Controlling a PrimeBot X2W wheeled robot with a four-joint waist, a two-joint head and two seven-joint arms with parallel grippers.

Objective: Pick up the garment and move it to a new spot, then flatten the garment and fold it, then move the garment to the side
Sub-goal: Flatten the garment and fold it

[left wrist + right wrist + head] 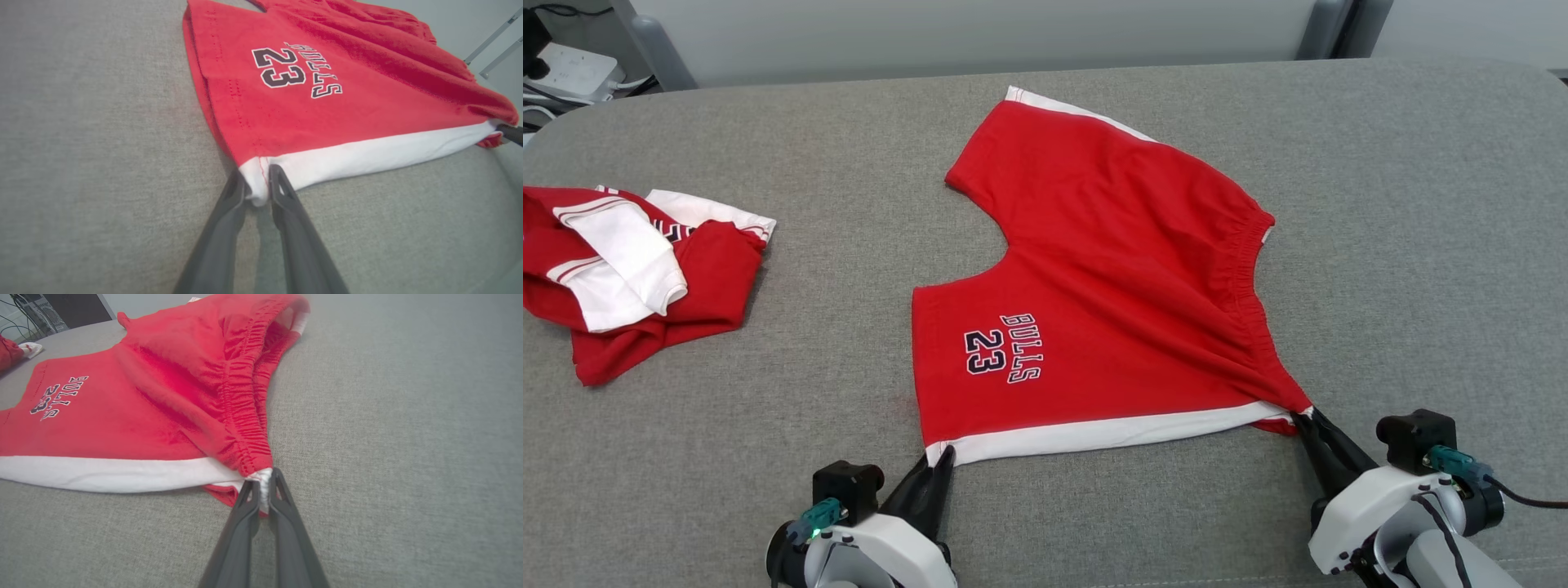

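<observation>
The garment (1111,269) is a pair of red shorts with white side stripes and "BULLS 23" printed on one leg, spread on the grey padded table (1421,245). My left gripper (938,459) is at the near left hem corner. In the left wrist view the garment's (327,102) white corner sits between the left gripper's (257,183) two fingers. My right gripper (1303,418) is shut on the near waistband corner. The right wrist view shows the right gripper (263,484) pinching the white edge of the garment (143,416), with folds fanning out from the grip.
A second red and white garment (629,269) lies crumpled at the table's left. Cables and a pale device (572,69) sit beyond the far left corner. A wall and table legs stand behind the far edge.
</observation>
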